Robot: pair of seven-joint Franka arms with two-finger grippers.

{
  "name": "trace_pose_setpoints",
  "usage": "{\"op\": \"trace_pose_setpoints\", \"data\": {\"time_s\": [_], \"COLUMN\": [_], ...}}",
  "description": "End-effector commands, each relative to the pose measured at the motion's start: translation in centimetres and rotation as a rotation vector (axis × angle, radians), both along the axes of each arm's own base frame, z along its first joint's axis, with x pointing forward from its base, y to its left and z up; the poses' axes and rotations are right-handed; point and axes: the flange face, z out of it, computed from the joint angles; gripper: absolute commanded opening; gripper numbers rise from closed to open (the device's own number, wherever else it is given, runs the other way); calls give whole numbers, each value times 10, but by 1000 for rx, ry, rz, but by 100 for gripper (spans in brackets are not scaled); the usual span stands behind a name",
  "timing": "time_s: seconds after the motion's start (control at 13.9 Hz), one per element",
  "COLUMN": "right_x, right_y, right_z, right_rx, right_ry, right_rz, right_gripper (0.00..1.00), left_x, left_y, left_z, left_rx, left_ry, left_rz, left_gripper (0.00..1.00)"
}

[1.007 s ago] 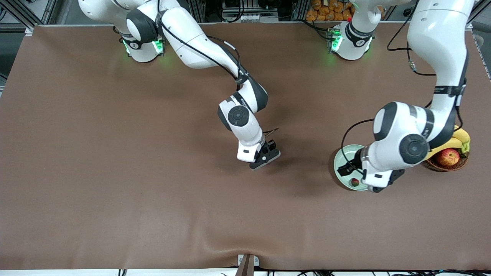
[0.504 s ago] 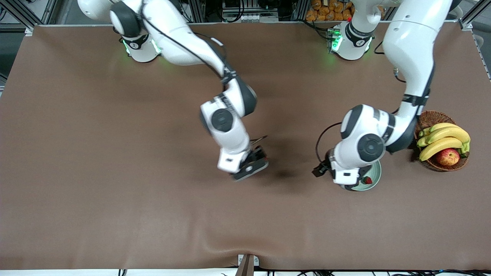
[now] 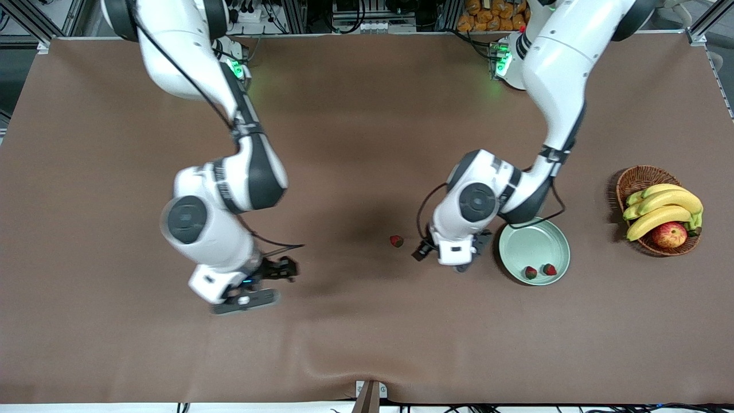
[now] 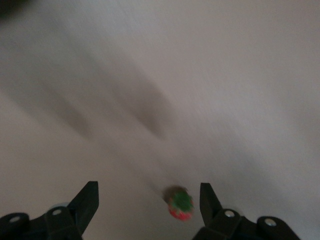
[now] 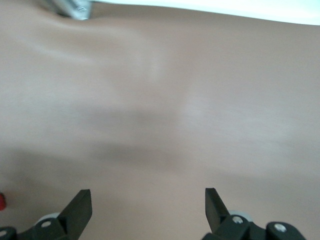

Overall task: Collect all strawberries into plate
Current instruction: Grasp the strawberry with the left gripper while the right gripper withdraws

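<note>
Two strawberries lay side by side in the plate, close to the rim nearest the front camera. The third strawberry sat alone on the bare table, toward the right arm's end from the plate.

The left hand hung low over the table between that loose berry and the plate, its fingers spread wide and holding nothing. In the left wrist view the berry showed between the two fingertips, closer to one of them. The right hand was over bare table well away toward the right arm's end, also spread and empty, and was still moving away.

The likeliest trouble looked to be the off-centre line-up. If the left hand dropped as it stood, the nearer finger could nudge the berry first and roll it away, since such a small rounded thing would move at a light touch. Closing too high might pinch only the leafy top and let it slip out in the carry; closing too hard could crush it. On the way back, a low sweep of the hand could clip the plate's rim and jostle the two berries already near its edge, perhaps tipping one out.
</note>
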Motion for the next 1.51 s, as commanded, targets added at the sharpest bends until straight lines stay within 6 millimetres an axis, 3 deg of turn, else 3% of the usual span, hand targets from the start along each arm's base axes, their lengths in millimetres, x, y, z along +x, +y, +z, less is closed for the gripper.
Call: {"op": "trace_pose_setpoints", "data": {"time_s": [0.0, 0.29, 0.58, 0.72, 0.86, 1.08, 1.22, 1.44], "right_x": [-12, -49, -91, -114, -136, -167, -180, -185], "right_y": [-76, -196, -273, -300, -316, -322, -310, -292], "right_z": [45, 97, 154, 181, 198, 202, 198, 204], "right_rx": [12, 4, -13, -14, 2, 10, -8, -72], "right_ry": [19, 26, 100, 126, 167, 203, 217, 216], "right_rz": [-10, -101, -156, -180, -196, -227, -239, -251], "right_gripper": [100, 100, 100, 100, 100, 100, 100, 100], "left_x": [-6, -25, -26, -25, -25, -25, -26, -25], "left_y": [-29, -54, -54, -52, -53, -55, -53, -55], "left_z": [-14, -41, -56, -57, -65, -66, -72, -79], "left_rx": [-25, -25, -22, -23, -30, -35, -33, -49], "left_ry": [-29, -23, -21, -21, -28, -35, -30, -47], "left_rz": [30, -4, -6, -3, -3, -8, -11, -13], "left_gripper": [81, 75, 64, 61, 56, 40, 35, 35]}}
